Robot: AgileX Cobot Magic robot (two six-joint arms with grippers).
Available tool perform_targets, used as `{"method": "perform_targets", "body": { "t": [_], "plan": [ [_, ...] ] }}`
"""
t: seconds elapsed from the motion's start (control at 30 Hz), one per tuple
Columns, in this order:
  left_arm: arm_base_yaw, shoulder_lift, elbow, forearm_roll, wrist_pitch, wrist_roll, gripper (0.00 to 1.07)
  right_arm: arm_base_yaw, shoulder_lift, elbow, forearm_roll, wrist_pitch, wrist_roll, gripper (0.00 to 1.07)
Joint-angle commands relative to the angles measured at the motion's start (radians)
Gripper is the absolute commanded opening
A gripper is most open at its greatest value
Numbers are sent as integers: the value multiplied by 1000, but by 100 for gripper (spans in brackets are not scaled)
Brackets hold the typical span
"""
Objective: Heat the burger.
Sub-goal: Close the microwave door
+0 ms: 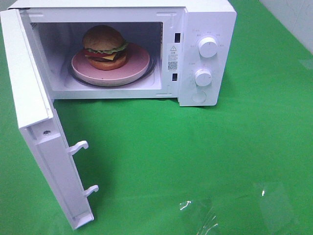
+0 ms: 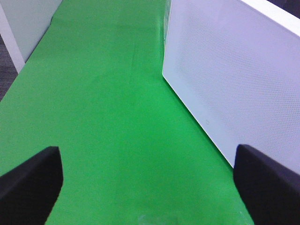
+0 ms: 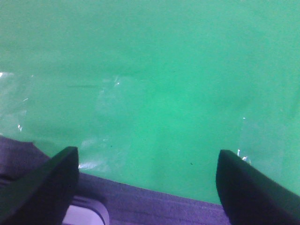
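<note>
Burger [image 1: 104,47] inside the open microwave [image 1: 208,14]; both pincers released.
In front of the microwave, the right pincer [image 3: 147,185] hangs over the near edge of the green tabletop [image 1: 195,161], and the left pincer [image 2: 149,187] just beside the outer face of the door [image 2: 234,70]. Both are spread wide, gripping and touching nothing. The door stands fully out from the microwave's left edge, two latch hooks [image 1: 78,147] on its free edge, with broad bare room before the cavity. Inside, one burger sits on one pink plate [image 1: 134,66]. Two knobs [image 1: 208,47] stand right of the cavity.
</note>
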Motion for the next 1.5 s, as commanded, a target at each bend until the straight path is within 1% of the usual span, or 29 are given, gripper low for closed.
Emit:
{"method": "perform_targets", "body": {
  "t": [0.03, 0.07, 0.1, 0.13, 0.17, 0.2, 0.23, 0.27, 0.37, 0.43, 0.47, 0.5, 1.5],
  "plan": [
    [-3, -18, 1, 3, -9, 0, 91, -93, -165, 12, 38, 11, -5, 76],
    [-3, -18, 1, 3, -9, 0, 91, -93, -165, 12, 38, 11, -5, 76],
    [-3, -18, 1, 3, -9, 0, 91, -126, -237, 13, 60, 14, -18, 76],
    [-3, -18, 1, 3, -9, 0, 91, -126, -237, 13, 60, 14, -18, 76],
    [-3, -18, 1, 3, -9, 0, 91, -142, -277, 16, 70, 17, -19, 76],
    [-3, -18, 1, 3, -9, 0, 91, -169, -356, 18, 79, 17, -32, 76],
    [-3, -18, 1, 3, -9, 0, 91, -169, -356, 18, 79, 17, -32, 76],
    [-3, -18, 1, 3, -9, 0, 91, -184, -422, 18, 82, 16, -40, 76],
    [-3, -18, 1, 3, -9, 0, 91, -186, -453, 18, 82, 16, -41, 76],
    [-3, -18, 1, 3, -9, 0, 91, -219, -549, 19, 97, 16, -64, 76],
    [-3, -18, 1, 3, -9, 0, 91, -219, -549, 19, 97, 16, -64, 76],
    [-3, -18, 1, 3, -9, 0, 91, -233, -589, 19, 106, 16, -78, 76],
    [-3, -18, 1, 3, -9, 0, 91, -241, -605, 19, 107, 16, -76, 76]
  ]
}}
